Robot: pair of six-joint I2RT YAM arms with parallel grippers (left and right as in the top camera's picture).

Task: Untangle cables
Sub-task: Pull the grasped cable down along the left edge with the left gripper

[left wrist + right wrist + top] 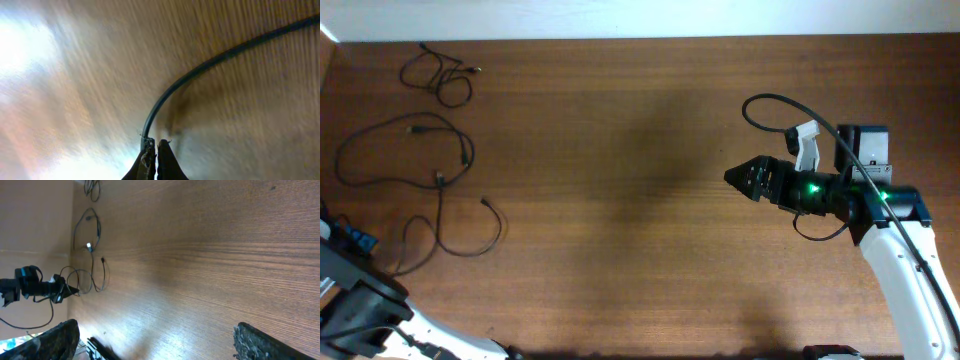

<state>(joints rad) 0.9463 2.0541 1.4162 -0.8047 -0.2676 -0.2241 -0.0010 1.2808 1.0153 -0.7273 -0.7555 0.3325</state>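
A wooden table fills the overhead view; the right arm, white with a green light glowing near its wrist, reaches in from the right edge, and the left arm sits low at the near left corner; the right gripper points left over the wood, its jaws spread wide with nothing between them, well apart from the cables; the left gripper is pinched closed on a thin black cable, which curves up and away from the fingertips across the tabletop; the cables lie along the table's left side, a small tangle at the far corner, a wide loop nearer the middle of that side, and a looser strand trailing toward the left arm.
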